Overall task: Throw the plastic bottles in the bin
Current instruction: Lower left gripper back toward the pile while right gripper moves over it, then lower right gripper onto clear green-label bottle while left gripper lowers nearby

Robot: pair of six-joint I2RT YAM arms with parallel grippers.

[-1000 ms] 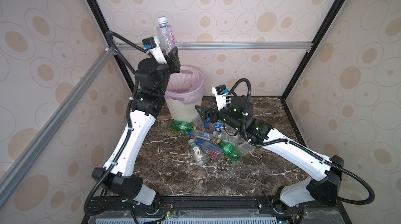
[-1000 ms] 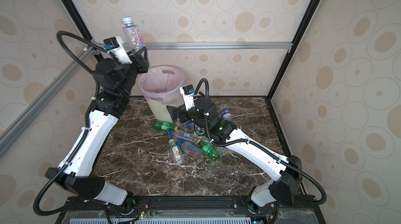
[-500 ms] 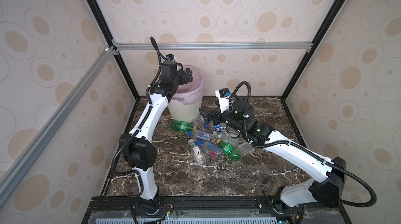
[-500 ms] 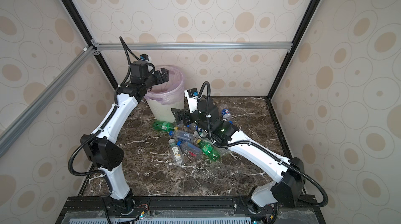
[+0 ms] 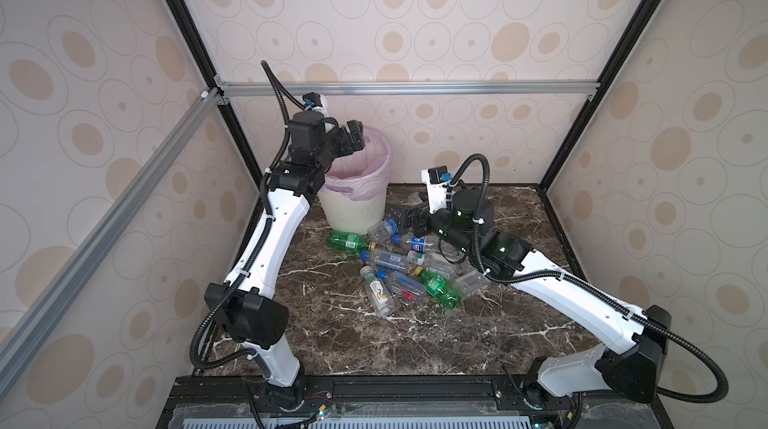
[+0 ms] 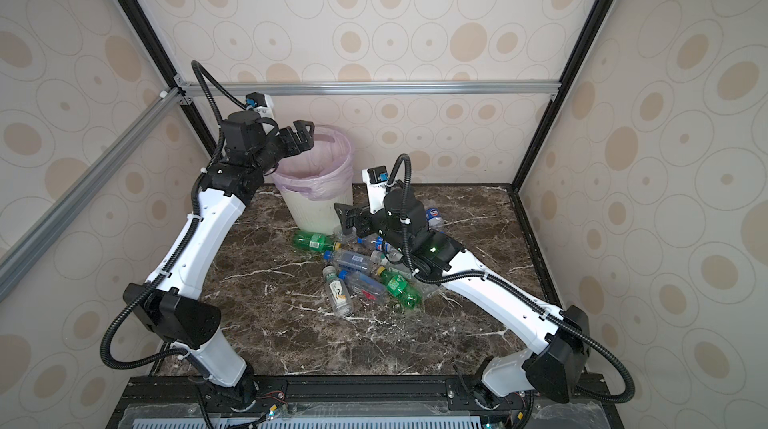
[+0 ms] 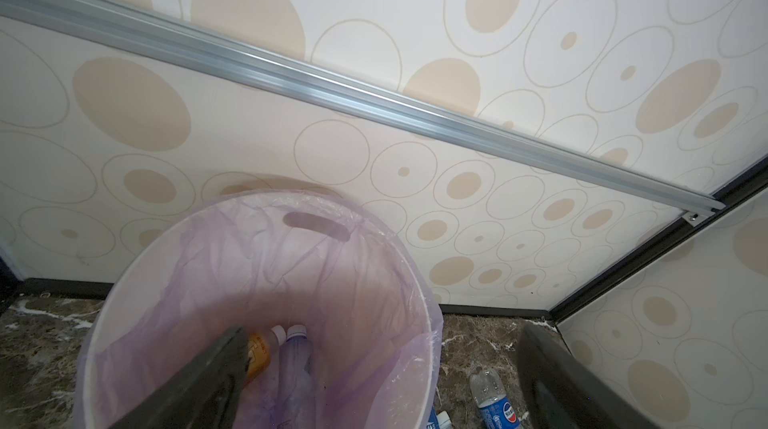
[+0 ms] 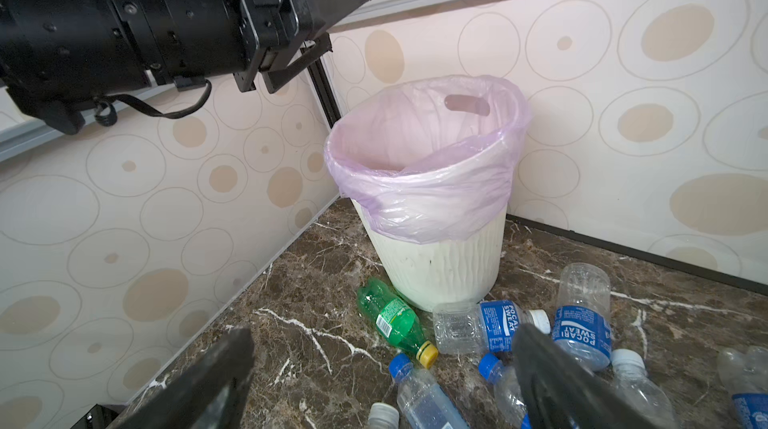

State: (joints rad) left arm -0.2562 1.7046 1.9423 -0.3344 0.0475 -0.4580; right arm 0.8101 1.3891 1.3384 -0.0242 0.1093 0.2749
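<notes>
Likely empty, plastic bottles [image 5: 388, 261] light, slick, crushable: pinch mid-body. Left gripper [image 5: 352, 141] agape, empty, over bin [image 5: 357, 215]; right gripper [image 5: 409, 221] agape above bottles.

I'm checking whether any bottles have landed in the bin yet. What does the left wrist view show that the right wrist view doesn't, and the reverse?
Only the left wrist view looks down into the bin and shows two white-capped bottles lying at its bottom. Only the right wrist view shows the bin's ribbed white outside, the left tool open above it, and a green bottle lying at its foot. Both show the pink bag, the marble table and loose bottles on it.
</notes>
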